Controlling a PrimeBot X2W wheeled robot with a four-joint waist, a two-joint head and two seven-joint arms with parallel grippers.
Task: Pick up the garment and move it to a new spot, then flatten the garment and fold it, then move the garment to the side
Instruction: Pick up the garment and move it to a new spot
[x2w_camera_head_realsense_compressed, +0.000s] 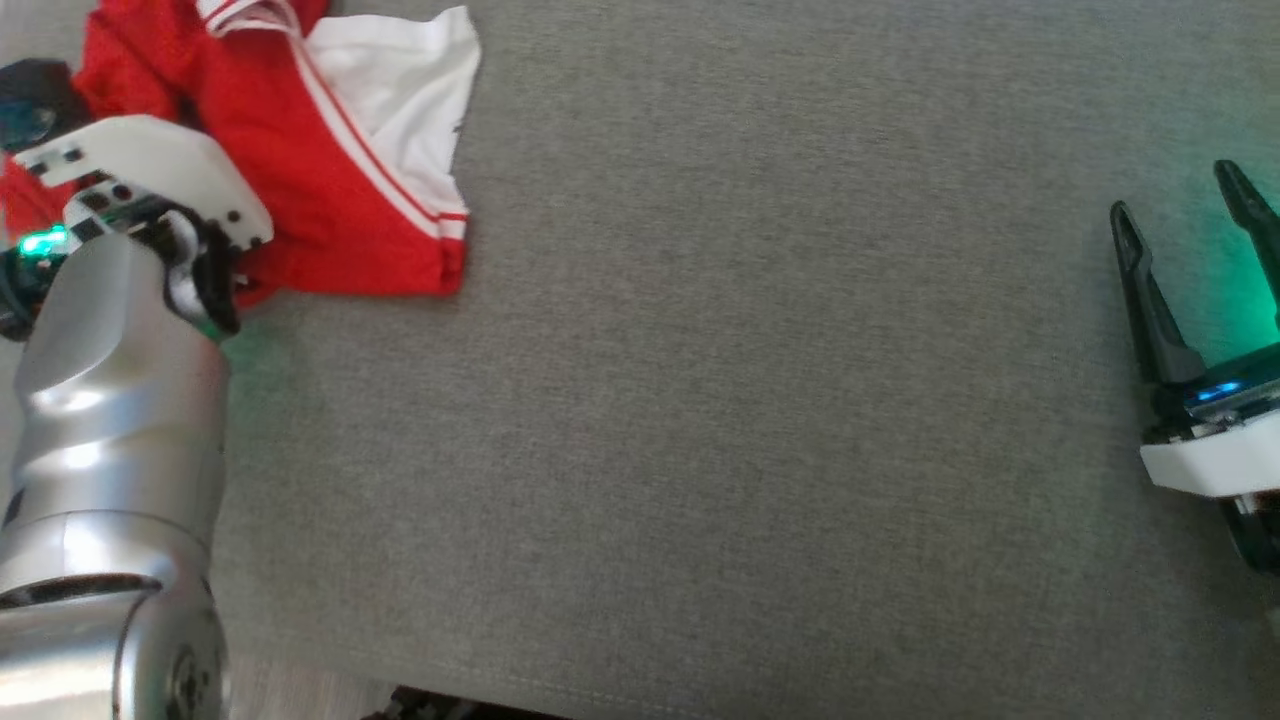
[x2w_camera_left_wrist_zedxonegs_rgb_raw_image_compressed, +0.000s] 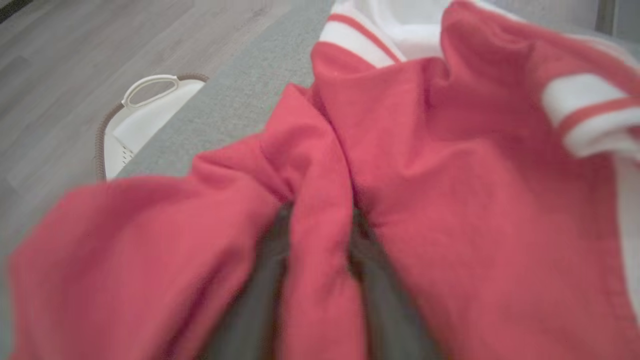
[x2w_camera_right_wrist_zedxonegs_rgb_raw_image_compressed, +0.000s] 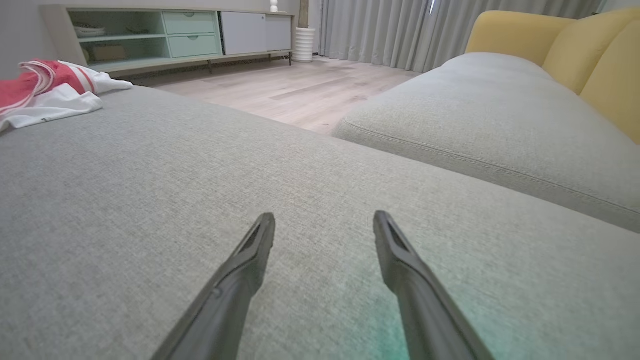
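The garment (x2w_camera_head_realsense_compressed: 330, 190) is a crumpled red top with white panels and stripes, lying at the far left of the grey cushion (x2w_camera_head_realsense_compressed: 700, 400). My left wrist (x2w_camera_head_realsense_compressed: 150, 190) hangs over its near left part, hiding the fingers. In the left wrist view, a raised fold of red garment (x2w_camera_left_wrist_zedxonegs_rgb_raw_image_compressed: 450, 175) runs between the two dark fingers of my left gripper (x2w_camera_left_wrist_zedxonegs_rgb_raw_image_compressed: 320, 220), which stand apart on either side of it; the picture is blurred. My right gripper (x2w_camera_head_realsense_compressed: 1172, 190) is open and empty at the far right, low over bare cushion (x2w_camera_right_wrist_zedxonegs_rgb_raw_image_compressed: 324, 216). The garment (x2w_camera_right_wrist_zedxonegs_rgb_raw_image_compressed: 50, 95) lies far off to its left.
A white laundry basket (x2w_camera_left_wrist_zedxonegs_rgb_raw_image_compressed: 145, 115) stands on the wood floor beside the cushion's edge. A second grey cushion (x2w_camera_right_wrist_zedxonegs_rgb_raw_image_compressed: 500, 110) with yellow backrests (x2w_camera_right_wrist_zedxonegs_rgb_raw_image_compressed: 575, 45) lies beyond a gap. A low cabinet (x2w_camera_right_wrist_zedxonegs_rgb_raw_image_compressed: 175, 35) lines the far wall.
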